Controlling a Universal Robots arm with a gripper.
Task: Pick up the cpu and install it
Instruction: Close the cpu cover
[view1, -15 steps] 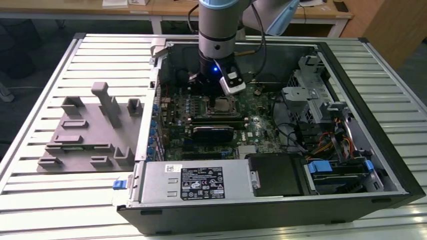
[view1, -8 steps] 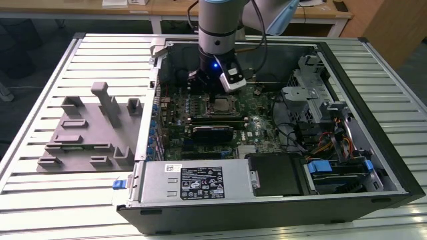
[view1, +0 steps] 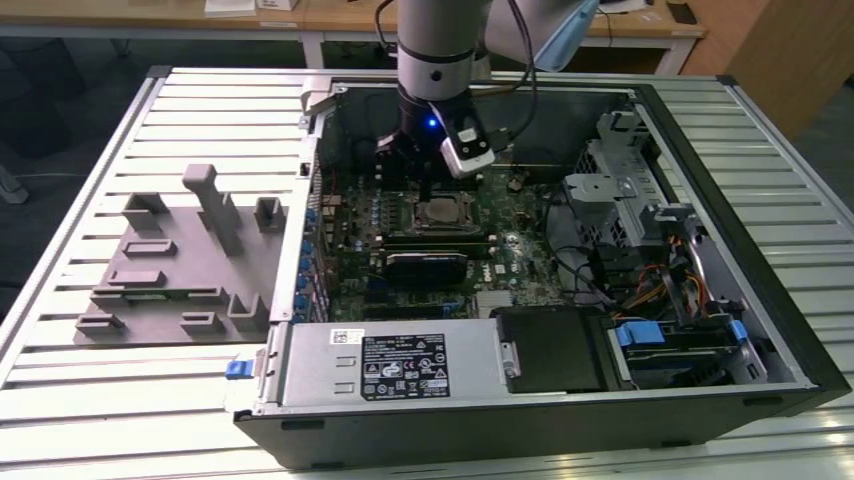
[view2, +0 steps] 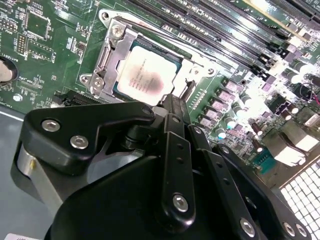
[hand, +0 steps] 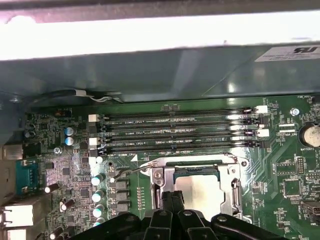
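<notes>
We see the jaws pressed together, pinching nothing. Just beneath their tips the cpu (view2: 145, 75) lies in the socket (view2: 107, 55) of the motherboard (view2: 50, 45).

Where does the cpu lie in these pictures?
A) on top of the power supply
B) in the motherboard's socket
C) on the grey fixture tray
B: in both wrist views the cpu sits flat inside the metal socket frame on the motherboard, just beyond the gripper.
</notes>
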